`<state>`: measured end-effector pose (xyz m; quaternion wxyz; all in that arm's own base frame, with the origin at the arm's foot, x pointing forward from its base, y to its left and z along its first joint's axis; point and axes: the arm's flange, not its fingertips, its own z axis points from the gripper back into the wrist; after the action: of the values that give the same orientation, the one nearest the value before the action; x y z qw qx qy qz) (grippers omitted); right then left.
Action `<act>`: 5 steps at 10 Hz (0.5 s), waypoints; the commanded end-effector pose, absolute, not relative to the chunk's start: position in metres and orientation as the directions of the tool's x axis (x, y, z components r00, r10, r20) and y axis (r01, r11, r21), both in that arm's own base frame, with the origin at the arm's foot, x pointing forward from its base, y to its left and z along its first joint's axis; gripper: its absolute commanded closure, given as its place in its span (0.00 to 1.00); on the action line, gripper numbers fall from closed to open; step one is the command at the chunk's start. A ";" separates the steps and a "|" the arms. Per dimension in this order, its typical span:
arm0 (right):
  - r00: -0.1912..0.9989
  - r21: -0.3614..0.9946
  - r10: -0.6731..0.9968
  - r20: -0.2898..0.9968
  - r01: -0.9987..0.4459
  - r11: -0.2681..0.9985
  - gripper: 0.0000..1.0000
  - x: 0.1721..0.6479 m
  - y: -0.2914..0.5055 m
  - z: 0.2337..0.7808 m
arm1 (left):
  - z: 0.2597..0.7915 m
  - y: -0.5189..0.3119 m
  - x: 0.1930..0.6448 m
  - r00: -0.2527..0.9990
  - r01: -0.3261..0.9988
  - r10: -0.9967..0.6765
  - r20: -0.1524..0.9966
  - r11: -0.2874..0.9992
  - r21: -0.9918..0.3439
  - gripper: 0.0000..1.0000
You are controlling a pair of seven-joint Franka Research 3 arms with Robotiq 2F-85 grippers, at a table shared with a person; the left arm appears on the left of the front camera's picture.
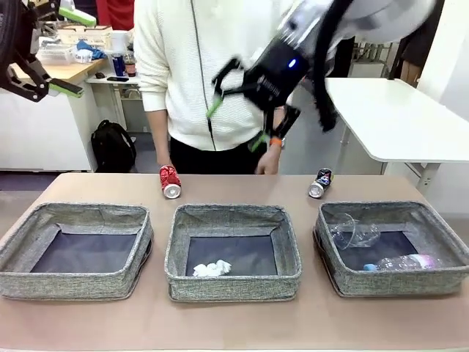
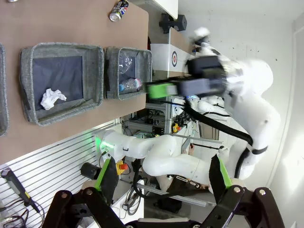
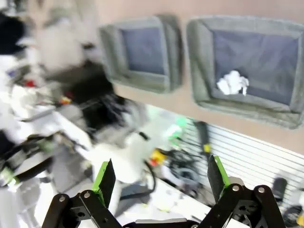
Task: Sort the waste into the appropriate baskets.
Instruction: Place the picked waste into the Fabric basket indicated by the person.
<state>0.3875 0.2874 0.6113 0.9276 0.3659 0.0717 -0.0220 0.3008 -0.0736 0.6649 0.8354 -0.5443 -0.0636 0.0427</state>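
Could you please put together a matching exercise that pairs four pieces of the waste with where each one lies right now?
Things:
1. paper ball
2. clear cup
3. red can
4. dark can

Places:
A. on the table, just past the right basket's far rim
B. inside the middle basket
C. on the table, past the gap between the left basket and the middle basket
D. inside the right basket

Pairs: 1-B, 2-D, 3-C, 4-A.

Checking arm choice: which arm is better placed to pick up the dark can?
Probably right: the right gripper hangs open above mid-table, nearer the dark can; the left gripper is raised far left.
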 end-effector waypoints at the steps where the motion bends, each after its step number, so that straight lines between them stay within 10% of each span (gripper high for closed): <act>1: 0.986 0.836 -0.166 -0.009 0.099 0.539 0.00 0.341 0.216 0.597 | 0.665 -0.073 0.301 0.989 0.012 0.132 0.068 0.388 -0.922 0.00; 5: 0.946 0.953 -0.319 -0.062 0.151 0.263 0.00 0.309 0.149 0.577 | 0.665 -0.073 0.301 0.989 0.012 0.132 0.068 0.388 -0.922 0.00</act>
<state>0.3092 0.1341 0.5872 0.7910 0.5828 -0.0683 -0.1733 0.3010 -0.0735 0.6648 0.8353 -0.5444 -0.0633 0.0429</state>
